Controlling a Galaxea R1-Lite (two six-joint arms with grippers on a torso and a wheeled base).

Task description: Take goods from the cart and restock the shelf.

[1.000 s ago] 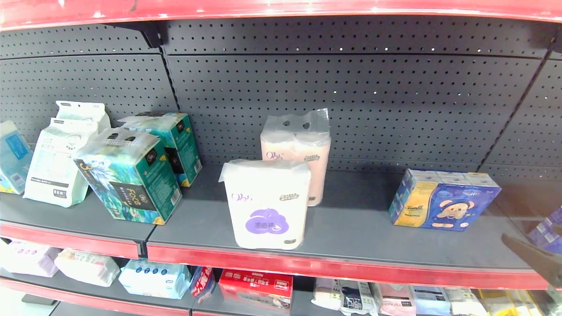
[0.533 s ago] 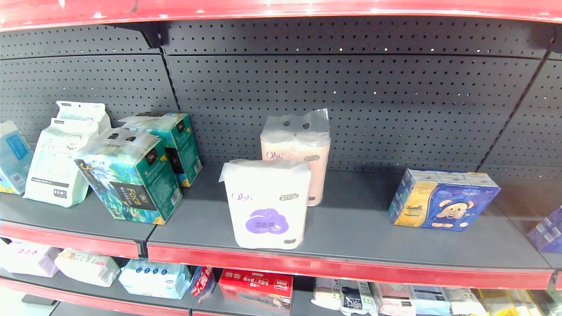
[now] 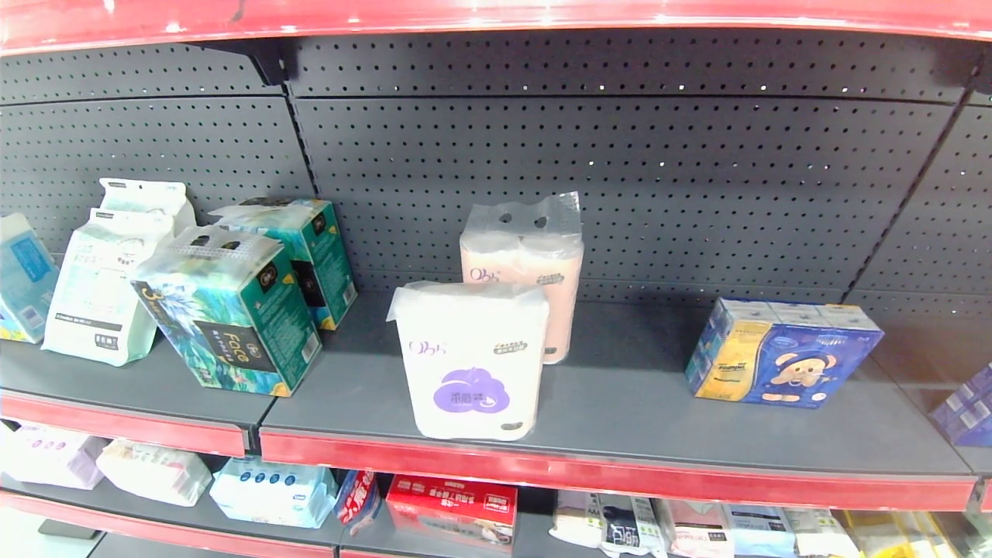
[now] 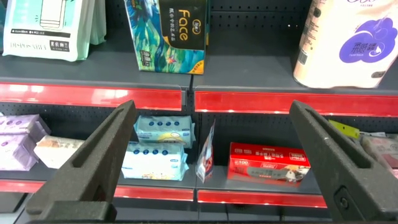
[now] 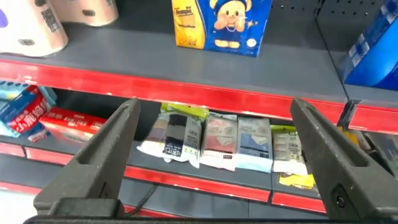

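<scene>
The grey shelf board (image 3: pixel 628 411) with its red front edge carries a white roll pack with a purple mark (image 3: pixel 471 364) and a pink roll pack (image 3: pixel 527 267) behind it. To the right lies a blue and yellow tissue pack (image 3: pixel 783 353). My left gripper (image 4: pixel 212 106) is open and holds nothing; it faces the red shelf edge at the shelf joint by the front green tissue pack. My right gripper (image 5: pixel 216 104) is open too, with nothing between its fingers. It hangs in front of the shelf edge below the blue and yellow tissue pack (image 5: pixel 221 25).
Two green tissue packs (image 3: pixel 229 314) and white pouches (image 3: pixel 105 287) stand at the left. A blue pack (image 3: pixel 965 407) sits at the far right edge. The lower shelf holds a red box (image 3: pixel 453 504), blue wipes (image 3: pixel 271 492) and several flat packs (image 5: pixel 211 140).
A dark gripper finger that showed at the lower right of the head view one second ago has drawn back out of that view. The goods on the shelf have not moved.
</scene>
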